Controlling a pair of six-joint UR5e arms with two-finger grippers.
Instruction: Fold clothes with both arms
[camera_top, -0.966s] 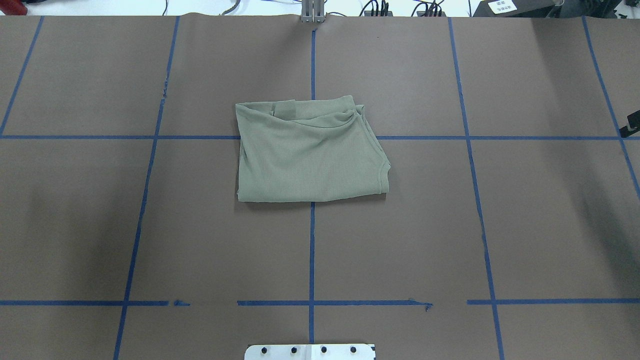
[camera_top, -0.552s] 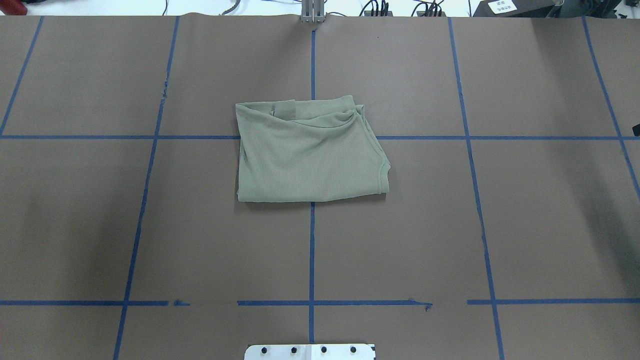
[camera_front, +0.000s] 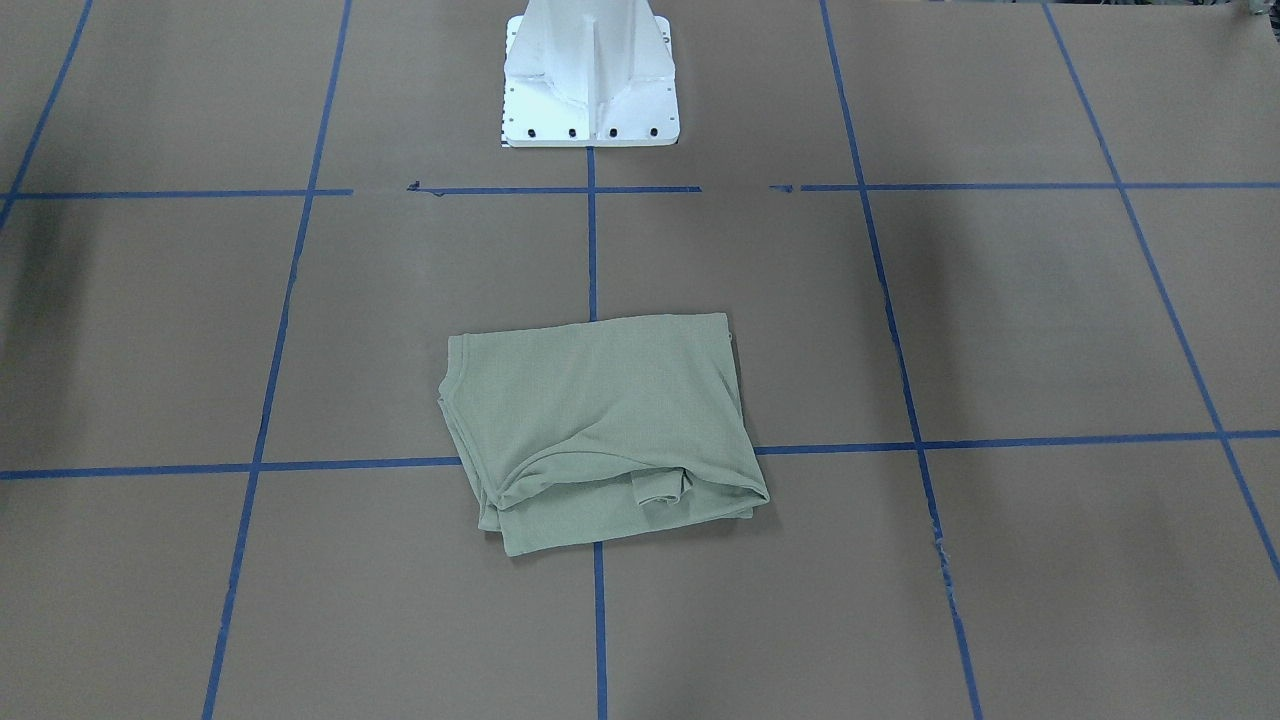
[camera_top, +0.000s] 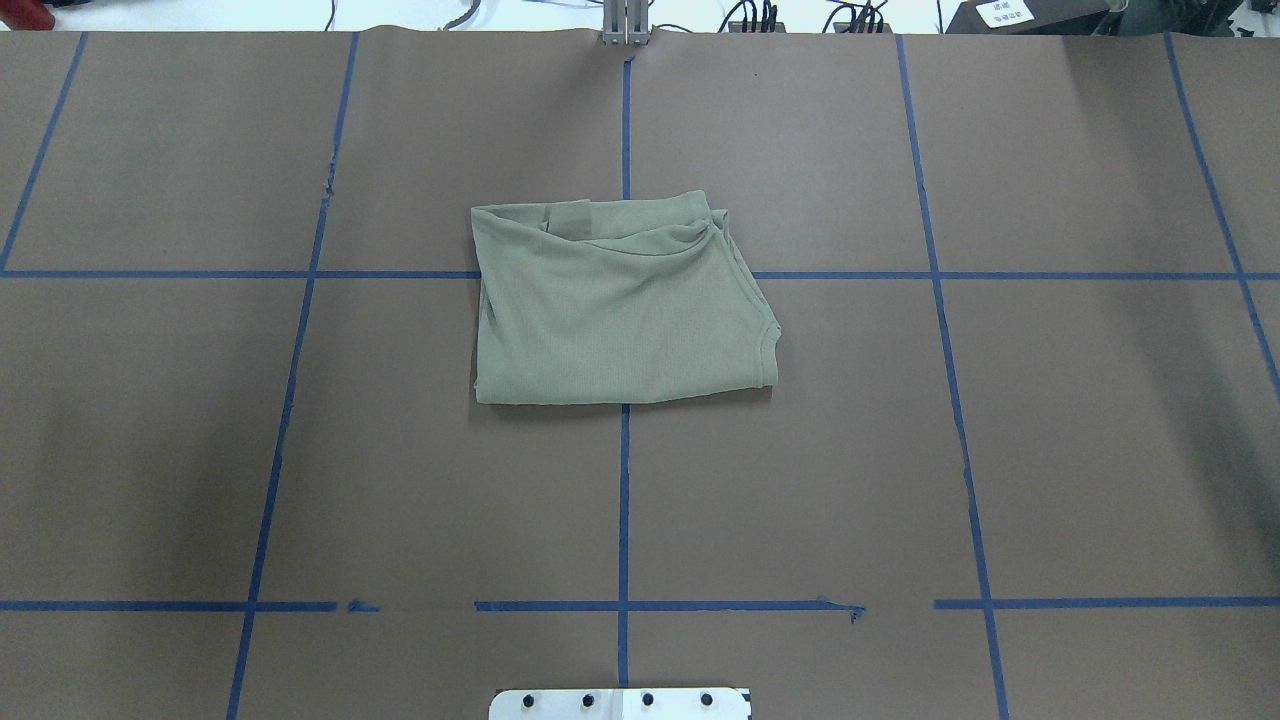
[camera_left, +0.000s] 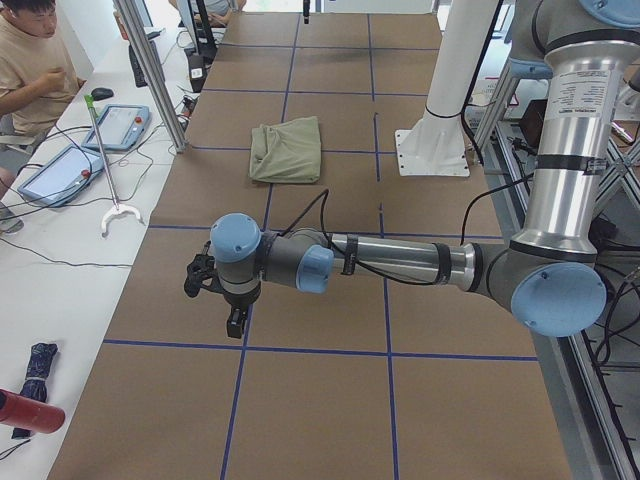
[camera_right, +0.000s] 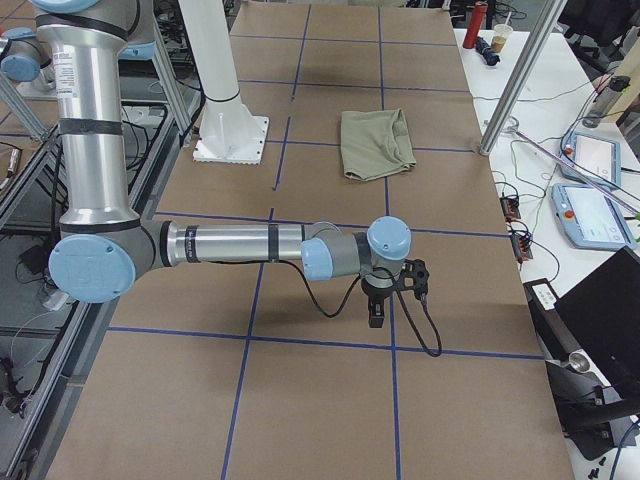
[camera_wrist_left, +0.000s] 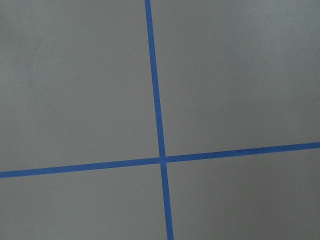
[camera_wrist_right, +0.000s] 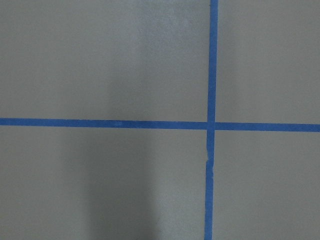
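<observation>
The sage-green shirt (camera_top: 620, 310) lies folded into a rough rectangle at the middle of the table, and shows in the front-facing view (camera_front: 600, 430) and both side views (camera_left: 288, 150) (camera_right: 375, 142). No gripper touches it. My left gripper (camera_left: 232, 320) hangs over bare table far out on my left, pointing down. My right gripper (camera_right: 376, 315) hangs over bare table far out on my right, pointing down. Both show only in the side views, so I cannot tell whether they are open or shut. The wrist views show only brown table and blue tape.
The brown table (camera_top: 300, 450) carries a grid of blue tape lines (camera_top: 624, 500). The white pedestal base (camera_front: 590, 80) stands at the robot's side. An operator (camera_left: 30, 60), tablets (camera_left: 120, 125) and a grabber stick (camera_left: 105, 160) are on a side bench past the far edge.
A black part of the right arm at the overhead view's right edge has slid out of view to the right. The shirt has not moved.
</observation>
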